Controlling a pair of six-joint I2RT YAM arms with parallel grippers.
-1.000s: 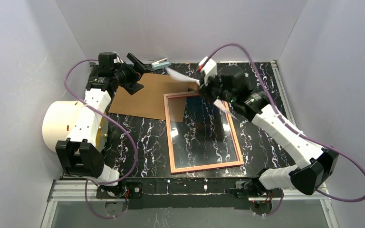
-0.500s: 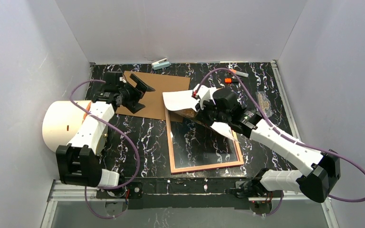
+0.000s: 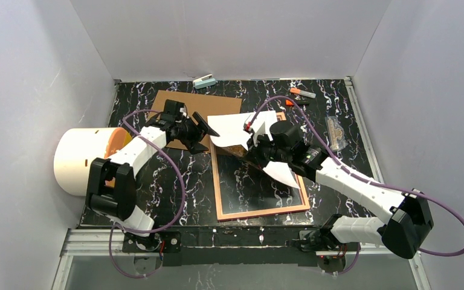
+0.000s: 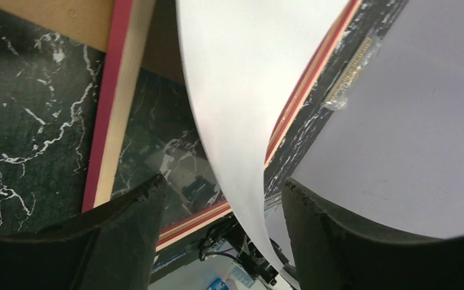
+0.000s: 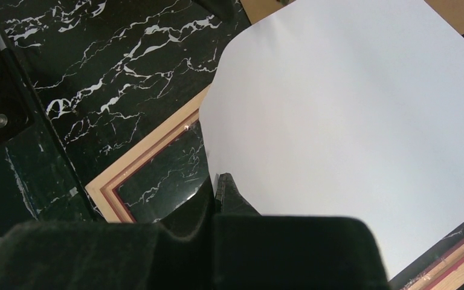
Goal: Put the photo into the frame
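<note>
From above, you see the frame [image 3: 263, 211] lying flat on the dark marbled worktop [image 3: 157, 181], pale wood side up, its far end resting on a brown cardboard board [image 3: 196, 106]. The photo [image 3: 241, 127] hangs bowed over the far half of the frame, white back up. Your right hand [image 3: 251, 145] grips it from the right. Your left hand [image 3: 208, 136] sits at the photo's left edge, by the frame's far left corner. A cream cylinder [image 3: 78, 160] stands at the left.

In the left wrist view, your left hand [image 4: 220, 181] is spread wide. The curved white sheet [image 4: 241, 90] runs down between the fingers [image 4: 127, 211] without being pinched, and the frame's rail [image 4: 118, 103] lies below.

In the right wrist view, your right hand [image 5: 220, 193] is clamped on the photo's near edge. The white back [image 5: 350, 133] spreads out above the frame's corner [image 5: 151, 163].
</note>
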